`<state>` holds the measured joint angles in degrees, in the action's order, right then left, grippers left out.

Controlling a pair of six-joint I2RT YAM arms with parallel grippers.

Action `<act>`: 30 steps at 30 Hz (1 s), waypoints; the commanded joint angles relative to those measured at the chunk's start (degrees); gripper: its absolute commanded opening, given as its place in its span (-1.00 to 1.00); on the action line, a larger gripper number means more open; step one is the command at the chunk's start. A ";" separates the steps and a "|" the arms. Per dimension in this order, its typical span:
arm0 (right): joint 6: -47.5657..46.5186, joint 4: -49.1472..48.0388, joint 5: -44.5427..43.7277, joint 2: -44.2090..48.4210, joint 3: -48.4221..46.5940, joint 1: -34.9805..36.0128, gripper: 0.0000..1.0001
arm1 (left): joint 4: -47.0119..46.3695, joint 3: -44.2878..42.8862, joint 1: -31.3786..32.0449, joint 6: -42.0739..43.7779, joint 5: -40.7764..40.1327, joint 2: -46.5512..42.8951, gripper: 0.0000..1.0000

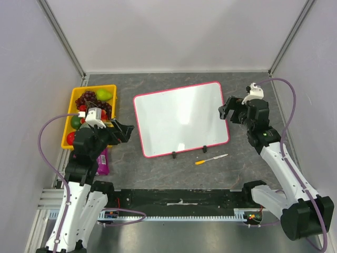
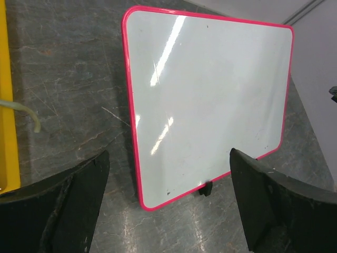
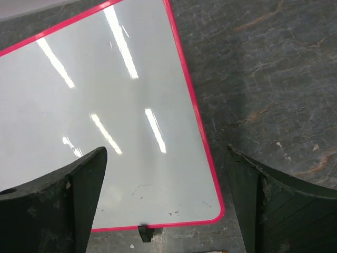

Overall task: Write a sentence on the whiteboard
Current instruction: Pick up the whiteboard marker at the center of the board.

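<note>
Two black claws stand spread wide, both released and grasping nothing: the left gripper (image 1: 124, 130) (image 2: 168, 155) hangs just beside the left short edge of the large glossy white rectangular whiteboard (image 1: 181, 118) (image 2: 210, 95) (image 3: 105, 132), and the right gripper (image 1: 226, 110) (image 3: 166, 150) sits at its right short edge. That whiteboard lies between them in the middle of the dark grey marbled tabletop (image 1: 158, 171), turned slightly so its right end sits farther back. It has rounded corners and a thin pink-red frame. Its face is plain white with bright streaks of reflected light and a few tiny dark specks toward the near edge. Two small black feet (image 1: 175, 155) stick out from the near long edge. Just near of that edge, to the right, lies a slim orange-and-white pen (image 1: 210, 159). Far left stands a yellow rectangular plastic tray (image 1: 72, 98) of fruit, with a purple packet (image 1: 103, 162) near of it.
</note>
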<state>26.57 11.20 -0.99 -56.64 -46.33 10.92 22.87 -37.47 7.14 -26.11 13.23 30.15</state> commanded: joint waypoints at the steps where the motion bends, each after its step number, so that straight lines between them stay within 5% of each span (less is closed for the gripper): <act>1: 0.06 1.54 5.91 -0.66 -1.40 -0.02 0.96 | -0.81 1.26 -0.11 -0.17 5.21 -3.08 1.00; 11: -0.73 2.42 10.40 0.92 1.24 -0.11 0.96 | -14.52 6.10 2.34 -1.49 25.87 1.30 0.99; 16: -1.87 4.18 10.23 2.06 1.94 -0.02 0.96 | -16.28 4.17 21.64 3.42 9.85 8.68 1.00; 23: -2.31 5.32 9.87 2.15 2.55 -0.02 0.96 | -19.09 -7.68 49.17 10.19 -11.98 36.34 0.97; 30: -2.66 6.46 8.82 1.45 2.82 -0.02 0.96 | -22.69 -17.71 61.41 18.45 -21.23 58.68 0.89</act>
<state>24.84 16.91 8.19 -55.40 -43.59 10.92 4.51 -50.63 64.18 -15.51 0.51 81.91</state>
